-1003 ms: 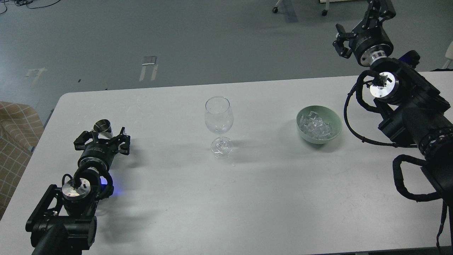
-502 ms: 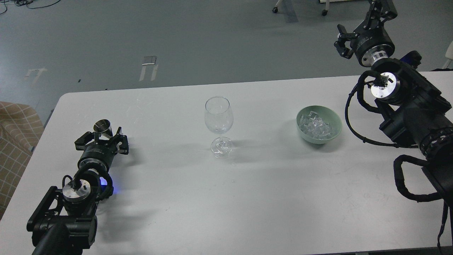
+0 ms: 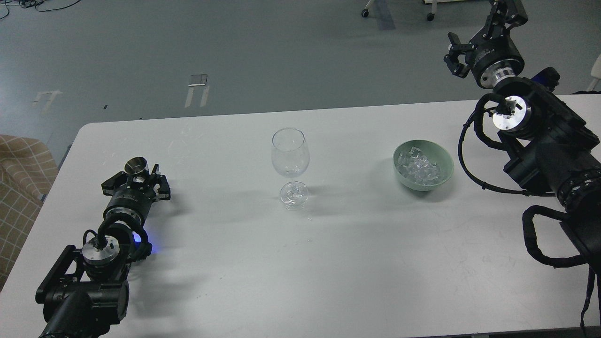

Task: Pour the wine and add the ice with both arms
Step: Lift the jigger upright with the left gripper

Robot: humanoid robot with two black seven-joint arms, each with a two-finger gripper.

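Note:
A small steel cup (image 3: pixel 136 166) stands on the white table (image 3: pixel 328 263) at the left. My left gripper (image 3: pixel 136 177) lies low on the table with its fingers spread on either side of the cup; I cannot see whether they touch it. No wine shows: the cup's inside is too dark to read. A clear stemmed wine glass (image 3: pixel 290 165) stands upright mid-table and looks empty. Clear ice cubes (image 3: pixel 419 168) fill a pale green bowl (image 3: pixel 446 162) to its right. My right gripper (image 3: pixel 475 26) is open and empty, raised beyond the table's far right edge.
The right arm's elbow and looped cables (image 3: pixel 530 155) hang over the table's right side, close to the bowl. A checked cloth seat (image 3: pixel 21 188) stands off the left edge. Grey floor lies beyond the far edge.
My left gripper has barely moved, but its fingers have drawn in a little. The right gripper has stayed where it was. Glass and bowl have not moved.

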